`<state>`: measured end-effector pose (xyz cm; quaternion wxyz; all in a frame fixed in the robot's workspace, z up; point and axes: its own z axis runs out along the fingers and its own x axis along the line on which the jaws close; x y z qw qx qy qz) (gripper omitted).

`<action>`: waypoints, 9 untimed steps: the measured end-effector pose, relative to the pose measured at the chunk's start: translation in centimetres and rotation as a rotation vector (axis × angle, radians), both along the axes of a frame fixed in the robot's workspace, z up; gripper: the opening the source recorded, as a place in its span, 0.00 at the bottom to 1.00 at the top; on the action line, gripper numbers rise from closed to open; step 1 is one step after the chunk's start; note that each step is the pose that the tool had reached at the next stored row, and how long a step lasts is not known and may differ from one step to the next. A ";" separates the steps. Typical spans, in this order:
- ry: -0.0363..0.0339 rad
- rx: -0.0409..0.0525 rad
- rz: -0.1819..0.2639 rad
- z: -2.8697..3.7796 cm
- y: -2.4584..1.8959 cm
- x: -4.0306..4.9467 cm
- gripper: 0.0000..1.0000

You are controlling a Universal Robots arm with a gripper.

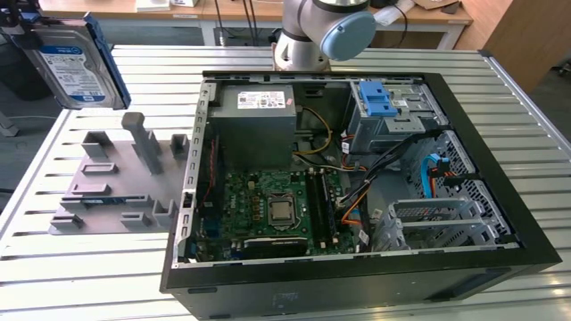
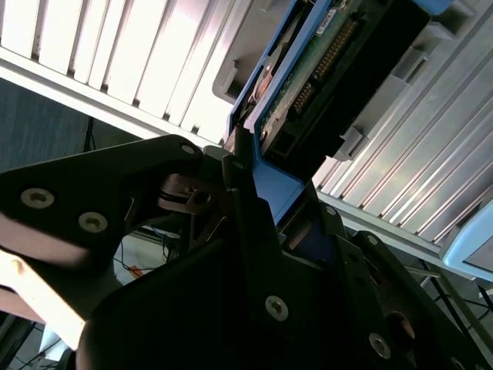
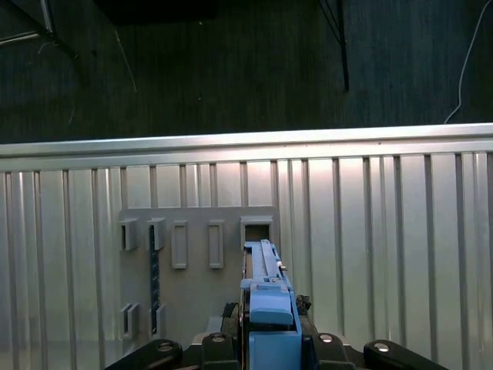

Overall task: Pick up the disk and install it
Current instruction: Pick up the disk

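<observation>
A slatted metal table (image 1: 80,281) carries an open black computer case (image 1: 357,291), which fills the centre and right of the exterior view. A grey holder plate (image 1: 107,194) lies at middle left. In the upper left corner, the disk (image 1: 76,70) hangs raised clear of that plate. The gripper (image 2: 266,189) has its fingers part open, gripping across the disk's thickness at its upper end.
</observation>
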<state>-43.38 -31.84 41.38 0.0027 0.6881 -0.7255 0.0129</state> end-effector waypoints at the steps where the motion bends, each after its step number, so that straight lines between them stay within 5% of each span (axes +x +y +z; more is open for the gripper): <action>1: -0.0002 0.0000 0.000 0.09 0.00 0.00 0.36; 9: -0.0001 0.0000 0.000 0.84 0.00 0.00 0.36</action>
